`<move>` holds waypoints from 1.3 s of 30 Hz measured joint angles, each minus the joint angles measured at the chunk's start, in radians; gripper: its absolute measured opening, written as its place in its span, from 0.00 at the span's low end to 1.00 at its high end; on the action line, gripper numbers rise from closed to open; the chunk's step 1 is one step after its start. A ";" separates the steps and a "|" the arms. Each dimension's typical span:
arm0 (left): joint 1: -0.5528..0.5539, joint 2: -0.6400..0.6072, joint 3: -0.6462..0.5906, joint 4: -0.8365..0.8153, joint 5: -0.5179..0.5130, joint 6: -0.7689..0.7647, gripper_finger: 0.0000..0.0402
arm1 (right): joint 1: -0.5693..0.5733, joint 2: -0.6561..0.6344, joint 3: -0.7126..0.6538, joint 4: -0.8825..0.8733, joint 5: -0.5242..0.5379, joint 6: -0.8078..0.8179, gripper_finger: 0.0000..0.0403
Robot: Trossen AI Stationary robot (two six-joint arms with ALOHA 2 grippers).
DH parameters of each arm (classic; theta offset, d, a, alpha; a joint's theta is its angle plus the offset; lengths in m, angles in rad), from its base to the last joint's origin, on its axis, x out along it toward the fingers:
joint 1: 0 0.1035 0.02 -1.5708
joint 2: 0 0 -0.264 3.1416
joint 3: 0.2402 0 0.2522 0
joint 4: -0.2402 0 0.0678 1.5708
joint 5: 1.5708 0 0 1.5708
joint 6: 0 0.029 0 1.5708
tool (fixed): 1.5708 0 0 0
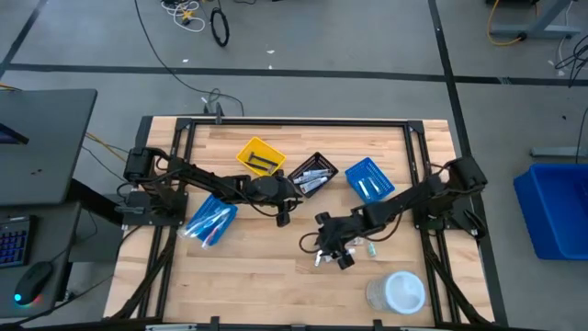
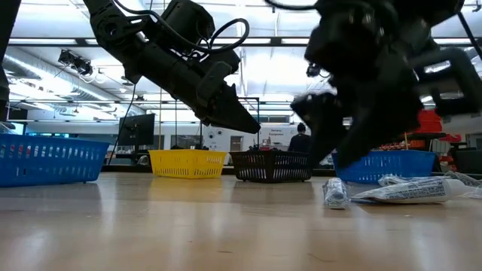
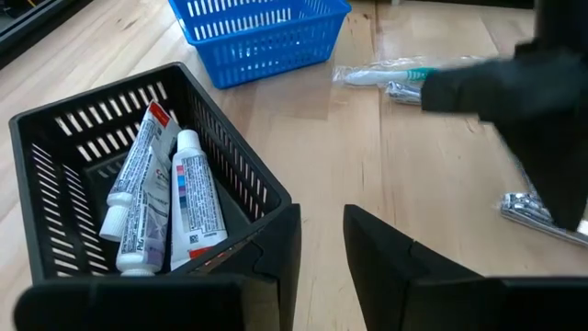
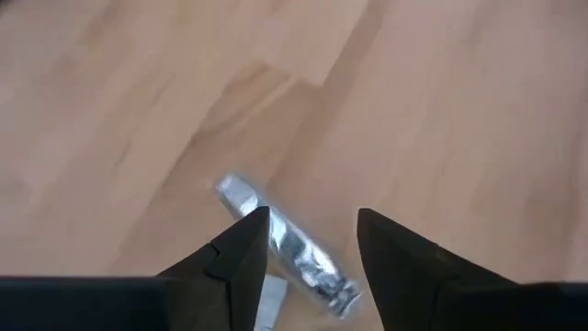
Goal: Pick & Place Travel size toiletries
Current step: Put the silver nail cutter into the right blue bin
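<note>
Right wrist view: we find the right gripper (image 4: 312, 244) low over the bare wooden table (image 4: 441, 101) with its fingers spread apart, and a small foil-wrapped packet (image 4: 285, 244) lying flat between and just beyond them. We judge this packet light, thin and slick, likely to skid or crumple; a pinch across its narrow middle looks the safest hold. Its lower end is in plain sight between the fingers, but we cannot read what it contains.

In the high view this gripper sits at the table's middle front, near the round white tub (image 1: 397, 292).

The left gripper (image 3: 322, 248) hangs beside the black basket (image 3: 55, 156), fingers parted and empty. That basket holds several small tubes (image 3: 193, 198), which look soft-bodied with firm caps.

A wrapped toothbrush (image 3: 390, 74) lies on the table near the blue basket (image 3: 262, 41), partly blocked by the right arm. The yellow basket (image 1: 261, 156) holds something dark that we cannot identify.
</note>
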 joint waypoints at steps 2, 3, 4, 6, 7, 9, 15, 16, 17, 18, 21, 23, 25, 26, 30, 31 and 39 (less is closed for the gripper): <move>0.000 0.000 0.000 0.000 0.000 0.000 0.23 | -0.001 0.033 0.000 0.005 -0.001 -0.007 0.44; 0.000 0.000 0.000 -0.001 0.000 0.000 0.23 | -0.002 0.050 0.000 0.004 -0.001 -0.010 0.45; 0.000 0.000 0.000 0.000 0.000 0.000 0.23 | -0.002 0.065 0.000 0.005 -0.003 -0.011 0.45; 0.000 0.000 0.000 0.000 0.000 0.000 0.23 | -0.002 0.085 0.002 0.010 -0.003 -0.020 0.47; 0.000 0.000 0.000 0.000 0.000 0.000 0.23 | -0.002 0.089 0.003 0.012 -0.005 -0.031 0.47; 0.000 0.000 0.000 0.000 0.000 0.000 0.23 | -0.002 0.095 0.003 0.014 -0.008 -0.057 0.48; 0.000 0.000 0.000 -0.001 0.000 0.000 0.23 | -0.015 0.098 0.003 0.013 -0.004 -0.059 0.38; 0.000 0.000 0.000 -0.001 0.000 0.000 0.23 | -0.018 0.098 0.003 0.012 -0.004 -0.048 0.35; 0.000 0.000 0.000 -0.001 0.000 0.000 0.23 | -0.021 0.099 0.003 0.012 -0.006 -0.037 0.32; 0.000 0.000 0.000 -0.001 0.000 0.000 0.23 | -0.025 0.099 0.003 0.013 -0.011 -0.029 0.29; 0.000 0.000 0.000 -0.001 0.000 0.000 0.23 | -0.031 0.098 0.003 0.013 -0.009 -0.017 0.19; 0.000 0.000 0.000 -0.001 0.000 0.000 0.23 | -0.031 0.092 0.004 0.007 -0.009 -0.018 0.14; 0.000 0.000 0.000 -0.001 0.000 0.000 0.23 | -0.031 0.074 0.009 -0.014 -0.004 -0.018 0.12; 0.000 0.000 0.000 -0.001 0.000 0.000 0.23 | -0.031 0.058 0.012 -0.041 0.005 -0.018 0.12; 0.000 0.000 0.000 -0.001 0.000 -0.014 0.22 | -0.032 -0.065 0.039 -0.164 0.130 -0.015 0.12; 0.000 0.000 0.000 -0.001 0.000 -0.024 0.22 | -0.033 -0.102 0.039 -0.215 0.192 -0.006 0.13; 0.000 0.000 0.000 0.002 0.000 -0.053 0.22 | -0.091 -0.371 0.006 -0.655 0.603 0.285 0.13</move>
